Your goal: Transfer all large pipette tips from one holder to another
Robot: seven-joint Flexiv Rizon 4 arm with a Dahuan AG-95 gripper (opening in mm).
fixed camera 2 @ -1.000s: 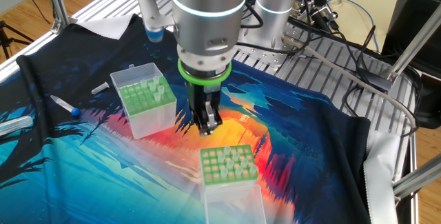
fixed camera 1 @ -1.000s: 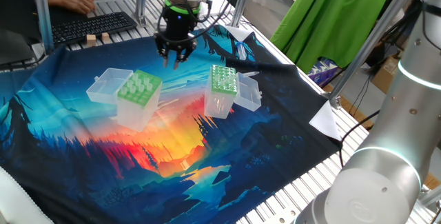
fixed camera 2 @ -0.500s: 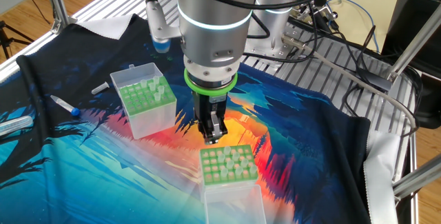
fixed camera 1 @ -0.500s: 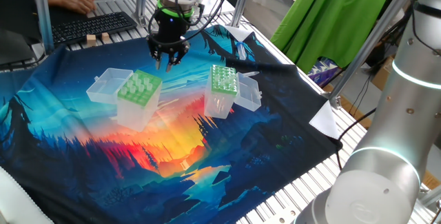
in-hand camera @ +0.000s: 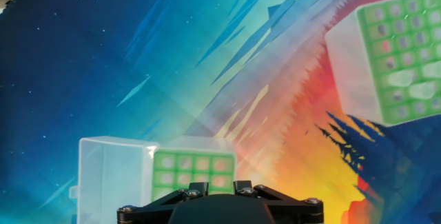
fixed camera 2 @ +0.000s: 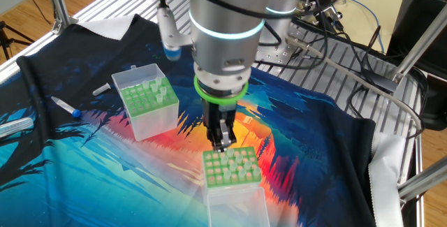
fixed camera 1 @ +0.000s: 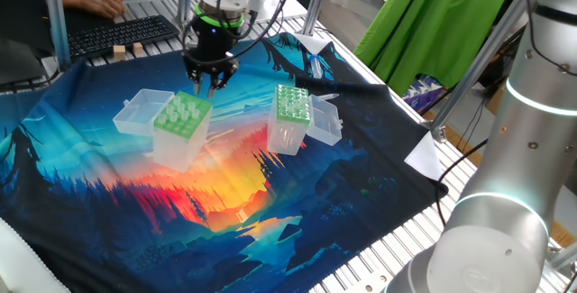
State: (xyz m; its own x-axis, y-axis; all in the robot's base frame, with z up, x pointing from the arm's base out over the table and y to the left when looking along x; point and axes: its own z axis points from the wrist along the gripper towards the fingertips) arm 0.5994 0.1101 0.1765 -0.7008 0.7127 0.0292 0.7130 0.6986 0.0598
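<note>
We see a bright picture cloth (fixed camera 1: pixel 225 212) spread out. On it stands the wide-holed box (fixed camera 1: pixel 180 123), with the narrow box (fixed camera 1: pixel 290 117) well apart from it. The claw (fixed camera 1: pixel 206 82) hangs just above the wide-holed box's far edge, touching nothing we can see. Its fingers are only a little apart. The large pipette tips (fixed camera 2: pixel 230 165) sit in the wide-holed box.

A printed cloth (fixed camera 1: pixel 270 194) covers the table (fixed camera 1: pixel 397 230).
</note>
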